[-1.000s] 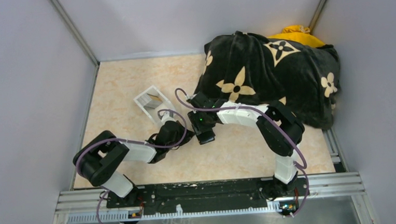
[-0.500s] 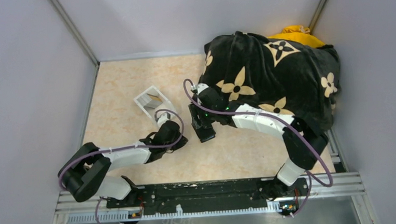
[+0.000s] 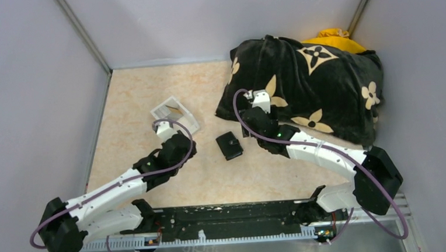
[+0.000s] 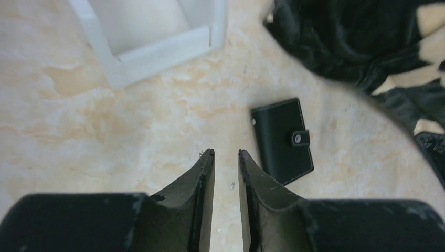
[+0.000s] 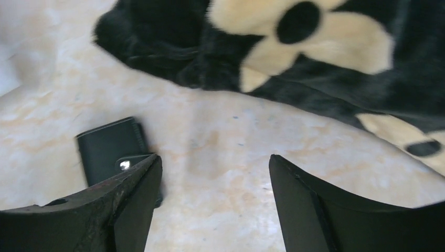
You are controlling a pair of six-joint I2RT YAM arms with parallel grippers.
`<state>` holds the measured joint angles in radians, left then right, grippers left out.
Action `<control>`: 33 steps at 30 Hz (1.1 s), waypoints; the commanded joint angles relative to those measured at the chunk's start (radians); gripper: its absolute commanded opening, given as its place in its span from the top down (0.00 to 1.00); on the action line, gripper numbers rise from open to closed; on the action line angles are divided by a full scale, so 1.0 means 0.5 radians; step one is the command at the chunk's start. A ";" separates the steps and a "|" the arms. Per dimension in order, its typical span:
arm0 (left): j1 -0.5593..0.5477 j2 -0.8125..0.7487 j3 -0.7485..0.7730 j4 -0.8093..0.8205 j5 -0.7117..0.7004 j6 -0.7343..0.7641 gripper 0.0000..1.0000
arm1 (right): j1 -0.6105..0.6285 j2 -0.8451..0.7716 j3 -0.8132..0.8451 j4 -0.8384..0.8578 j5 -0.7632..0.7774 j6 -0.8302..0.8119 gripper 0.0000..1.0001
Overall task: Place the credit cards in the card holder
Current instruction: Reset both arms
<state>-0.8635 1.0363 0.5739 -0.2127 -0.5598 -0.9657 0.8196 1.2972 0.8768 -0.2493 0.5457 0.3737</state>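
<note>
The card holder [image 3: 229, 145] is a small black wallet lying closed on the table, its snap strap fastened; it also shows in the left wrist view [image 4: 278, 136] and the right wrist view [image 5: 107, 149]. No credit cards are in view. My left gripper [image 3: 182, 141] is to the left of the wallet and apart from it, its jaws [image 4: 226, 152] empty with only a narrow gap. My right gripper [image 3: 250, 119] is to the wallet's right, near the cushion's edge, open and empty [image 5: 214, 157].
A pale grey plastic tray-like box [image 3: 160, 108] stands behind my left gripper, also in the left wrist view [image 4: 157, 50]. A big black flower-patterned cushion [image 3: 312, 85] fills the back right, with something yellow [image 3: 333, 36] behind it. Grey walls enclose the table.
Both grippers have drawn away from the wallet, the left one leftward, the right one rightward toward the cushion. The wallet now lies alone and closed on the table.
</note>
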 commanded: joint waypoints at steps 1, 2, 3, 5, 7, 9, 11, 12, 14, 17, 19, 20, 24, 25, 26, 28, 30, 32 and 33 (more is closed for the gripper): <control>-0.018 -0.174 0.058 -0.102 -0.436 0.234 0.68 | -0.013 -0.071 0.019 -0.228 0.606 0.268 0.23; -0.017 -0.180 0.063 -0.077 -0.480 0.290 0.66 | -0.013 -0.062 0.026 -0.282 0.644 0.306 0.22; -0.019 -0.178 0.070 -0.058 -0.522 0.340 0.64 | -0.012 -0.053 0.032 -0.339 0.681 0.360 0.21; -0.018 -0.158 0.093 -0.017 -0.588 0.426 0.60 | -0.013 -0.047 0.042 -0.438 0.737 0.438 0.19; -0.017 -0.126 0.113 0.030 -0.663 0.520 0.54 | -0.014 -0.068 0.033 -0.498 0.790 0.496 0.18; -0.018 -0.090 0.127 0.053 -0.763 0.564 0.47 | -0.013 -0.106 0.002 -0.496 0.823 0.494 0.17; -0.018 -0.069 0.117 0.098 -0.866 0.623 0.40 | -0.013 -0.148 -0.030 -0.476 0.853 0.485 0.16; -0.019 -0.064 0.096 0.170 -0.896 0.708 0.40 | -0.013 -0.167 -0.050 -0.459 0.863 0.476 0.16; -0.019 -0.068 0.049 0.249 -0.964 0.777 0.34 | -0.013 -0.198 -0.078 -0.431 0.880 0.463 0.15; -0.016 -0.089 -0.009 0.256 -1.049 0.747 0.28 | -0.013 -0.216 -0.099 -0.416 0.920 0.457 0.15; -0.019 -0.109 -0.036 0.272 -1.072 0.770 0.27 | -0.013 -0.228 -0.107 -0.410 0.948 0.454 0.15; -0.018 -0.117 -0.048 0.274 -1.092 0.766 0.25 | -0.013 -0.235 -0.117 -0.399 0.960 0.450 0.15; -0.017 -0.158 -0.106 0.317 -1.146 0.771 0.21 | -0.013 -0.288 -0.170 -0.316 0.984 0.409 0.15; -0.017 -0.172 -0.122 0.339 -1.141 0.787 0.21 | -0.013 -0.301 -0.188 -0.293 0.984 0.392 0.15; -0.017 -0.184 -0.134 0.356 -1.135 0.797 0.20 | -0.014 -0.319 -0.201 -0.286 0.990 0.388 0.15; -0.018 -0.198 -0.151 0.374 -1.134 0.804 0.20 | -0.013 -0.370 -0.246 -0.235 0.987 0.349 0.17; -0.016 -0.203 -0.155 0.376 -1.143 0.802 0.19 | -0.013 -0.451 -0.310 -0.135 0.974 0.291 0.16; -0.017 -0.200 -0.154 0.379 -1.147 0.807 0.19 | -0.012 -0.532 -0.366 -0.031 0.963 0.240 0.16; -0.018 -0.194 -0.152 0.382 -1.149 0.808 0.19 | -0.013 -0.562 -0.380 -0.004 0.966 0.231 0.15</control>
<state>-0.8688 0.9493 0.5041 -0.0582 -1.1042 -0.5819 0.8150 1.0981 0.7078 -0.3729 1.0008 0.5396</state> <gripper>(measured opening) 0.805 0.839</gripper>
